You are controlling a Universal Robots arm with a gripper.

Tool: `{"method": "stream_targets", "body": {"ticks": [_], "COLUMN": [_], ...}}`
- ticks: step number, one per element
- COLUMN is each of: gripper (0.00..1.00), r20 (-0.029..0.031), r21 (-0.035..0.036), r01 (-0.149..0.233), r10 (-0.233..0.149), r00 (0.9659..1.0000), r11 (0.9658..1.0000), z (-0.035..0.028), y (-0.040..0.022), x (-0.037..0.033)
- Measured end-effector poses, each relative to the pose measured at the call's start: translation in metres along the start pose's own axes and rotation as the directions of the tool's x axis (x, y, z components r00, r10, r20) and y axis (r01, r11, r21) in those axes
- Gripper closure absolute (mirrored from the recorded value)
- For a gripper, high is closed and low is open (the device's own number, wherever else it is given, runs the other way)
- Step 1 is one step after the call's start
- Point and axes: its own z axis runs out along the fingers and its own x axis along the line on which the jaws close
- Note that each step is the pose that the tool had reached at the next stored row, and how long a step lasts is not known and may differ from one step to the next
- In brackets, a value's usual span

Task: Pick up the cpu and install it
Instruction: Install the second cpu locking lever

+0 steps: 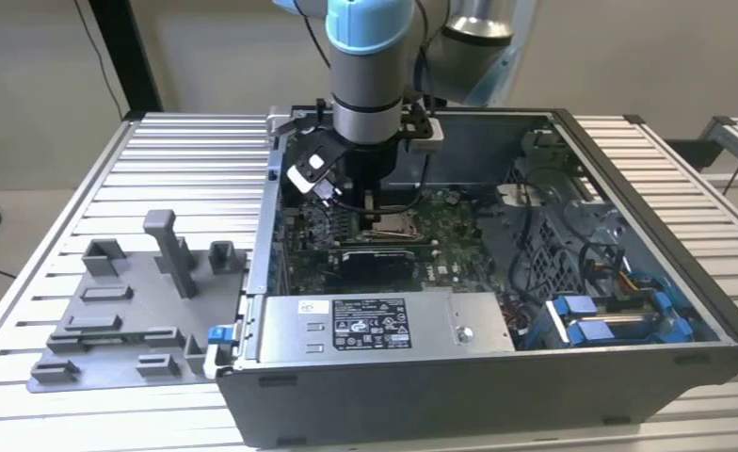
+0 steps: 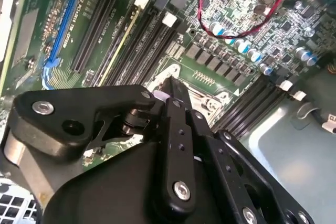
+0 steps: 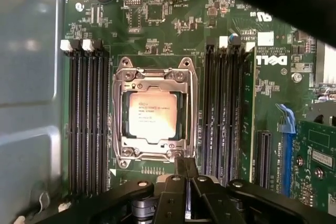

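The cpu (image 3: 152, 116), a flat silvery square chip, lies inside the metal-framed socket (image 3: 119, 114) on the green motherboard (image 3: 173, 30). In the exterior view the cpu (image 1: 391, 225) sits low in the open computer case (image 1: 620, 377), directly under the arm's tool. My gripper (image 3: 185, 162) hovers just beside the socket's edge, its black fingers (image 2: 173, 108) pressed together with nothing between them. In the second wrist view the gripper (image 2: 170, 81) points down at the socket frame (image 2: 169, 71), which it partly hides.
Black memory slots (image 3: 86, 119) flank the socket on both sides. A power supply box (image 1: 369, 325) and blue drive brackets (image 1: 620, 315) fill the case's near side. A grey plastic tray (image 1: 118, 320) with upright posts stands on the slatted table at the exterior view's left.
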Motion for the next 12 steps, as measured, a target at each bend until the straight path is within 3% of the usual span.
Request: {"method": "stream_targets", "body": {"ticks": [3, 9, 12], "gripper": [1.0, 1.0, 1.0], "r20": [-0.0004, -0.0046, -0.01], "r21": [-0.0202, -0.0217, -0.0219], "r01": [0.002, 0.002, 0.002], "r10": [-0.002, -0.002, -0.002], "r00": [1.0, 1.0, 0.9999], "r11": [0.9998, 0.9998, 0.9998], "z": [0.0016, 0.003, 0.0039], "y": [-0.0014, -0.0045, -0.0056], "x": [-0.0001, -0.0012, -0.0035]}}
